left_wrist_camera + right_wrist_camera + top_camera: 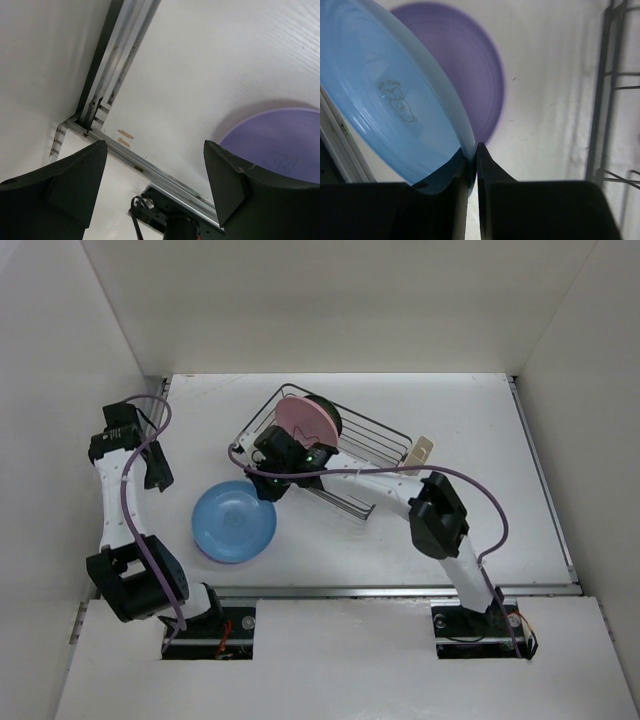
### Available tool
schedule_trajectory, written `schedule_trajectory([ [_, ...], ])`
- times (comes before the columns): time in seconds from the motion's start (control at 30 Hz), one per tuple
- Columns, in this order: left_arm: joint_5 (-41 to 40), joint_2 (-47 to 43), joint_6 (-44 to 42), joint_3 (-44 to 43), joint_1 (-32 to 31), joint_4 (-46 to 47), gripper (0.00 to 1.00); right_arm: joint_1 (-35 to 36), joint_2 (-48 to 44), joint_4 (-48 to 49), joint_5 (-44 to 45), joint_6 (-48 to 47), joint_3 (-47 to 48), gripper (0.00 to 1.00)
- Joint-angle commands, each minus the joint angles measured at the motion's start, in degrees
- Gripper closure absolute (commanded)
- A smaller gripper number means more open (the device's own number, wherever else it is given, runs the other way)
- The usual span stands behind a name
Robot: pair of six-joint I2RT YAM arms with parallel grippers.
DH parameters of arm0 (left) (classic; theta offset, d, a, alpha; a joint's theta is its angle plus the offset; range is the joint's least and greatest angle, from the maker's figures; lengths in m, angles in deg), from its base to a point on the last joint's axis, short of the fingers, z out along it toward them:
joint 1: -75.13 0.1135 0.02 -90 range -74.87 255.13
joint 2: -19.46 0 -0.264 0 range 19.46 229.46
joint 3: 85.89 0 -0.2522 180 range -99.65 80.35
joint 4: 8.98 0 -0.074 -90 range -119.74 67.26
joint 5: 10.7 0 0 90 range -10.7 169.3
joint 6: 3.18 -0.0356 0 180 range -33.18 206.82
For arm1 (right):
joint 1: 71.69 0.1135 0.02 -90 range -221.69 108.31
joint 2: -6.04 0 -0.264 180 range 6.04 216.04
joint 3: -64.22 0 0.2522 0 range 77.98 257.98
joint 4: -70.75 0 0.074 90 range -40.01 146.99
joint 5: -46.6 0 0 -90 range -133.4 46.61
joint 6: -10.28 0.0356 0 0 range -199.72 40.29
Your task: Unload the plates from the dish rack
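Two white-and-black arms, each trailing a purple cable.
The left arm [112, 495] and right arm [440, 515] share one build: smooth white tube sections joined by blocky matte-black housings. A thin purple cable [503, 525] runs loosely alongside each one. Each arm rises from a black base plate [482, 628], where bits of red and orange wiring show. Seen close in the wrist views, the fingers [65, 185] are plain matte-black wedges with bevelled edges.
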Motion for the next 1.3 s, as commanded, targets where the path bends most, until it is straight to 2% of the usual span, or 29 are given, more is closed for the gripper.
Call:
schedule_trajectory([
  [0.0,-1.87,-3.28,1.05,-0.54,-0.17,1.40,0.25,0.80,1.56,0.99,-5.59,3.07,5.10,0.84],
  [0.07,-1.25,-3.89,1.04,-0.01,-0.17,2.01,0.25,1.32,3.14,-1.10,-5.77,3.07,8.16,0.60],
  [0.1,-1.25,-3.89,1.04,0.51,-0.17,2.01,0.25,1.32,3.67,-1.90,-5.25,3.07,8.97,0.39],
  [0.13,-0.73,-4.50,0.43,0.51,-0.17,2.01,0.25,1.93,3.68,-2.43,-4.72,3.07,8.97,0.34],
  [0.17,-0.72,-4.51,0.42,1.12,-0.17,2.01,0.25,1.94,2.72,-2.43,-4.10,3.07,8.97,0.22],
  [0.3,-0.11,-5.12,-0.10,1.66,-0.17,2.01,0.25,1.94,-4.83,1.16,2.81,3.07,5.30,0.06],
  [0.4,1.29,-5.12,-0.10,1.66,-0.17,2.54,0.25,1.42,-12.22,5.28,9.94,3.07,2.04,0.04],
  [0.43,1.30,-5.12,-0.63,1.66,-0.17,2.54,0.25,0.19,-14.67,5.82,15.45,3.07,0.64,0.03],
  [0.5,3.05,-5.12,-0.63,1.66,-0.17,2.54,0.25,-1.57,-15.40,5.83,21.45,3.69,0.10,0.03],
  [0.53,3.06,-5.12,-0.63,2.18,-0.17,2.54,0.25,-3.66,-15.40,5.22,27.74,4.30,0.10,0.03],
  [0.57,3.58,-5.12,-1.15,2.18,-0.17,2.54,0.25,-4.64,-15.40,4.43,31.03,4.30,0.10,0.07],
  [0.7,4.11,-4.60,-1.16,2.71,-0.17,2.54,0.25,-8.77,-9.87,-2.42,43.35,4.30,4.57,0.10],
  [0.77,4.11,-4.07,-1.16,2.71,-0.17,2.54,0.25,-11.23,-8.37,-2.96,43.98,4.30,4.58,0.10],
  [0.93,4.73,-2.84,-1.16,2.71,-0.17,1.84,0.25,-14.67,-4.68,-2.43,38.45,4.83,5.81,0.10],
  [1.0,4.73,-2.84,-1.16,2.18,-0.17,1.31,0.25,-15.81,-3.89,-1.30,36.43,4.83,5.81,0.15],
  [1.2,4.73,-2.84,-1.16,2.71,-0.17,1.31,0.25,-15.81,-1.95,-0.24,33.62,4.83,5.82,0.43],
  [1.23,4.73,-2.84,-1.16,3.23,-0.17,1.31,0.25,-15.81,-1.95,-0.24,33.00,4.31,5.81,0.58],
  [1.27,4.73,-2.84,-1.16,3.24,-0.17,1.31,0.25,-15.81,-1.95,-0.24,32.99,4.30,5.20,0.67],
])
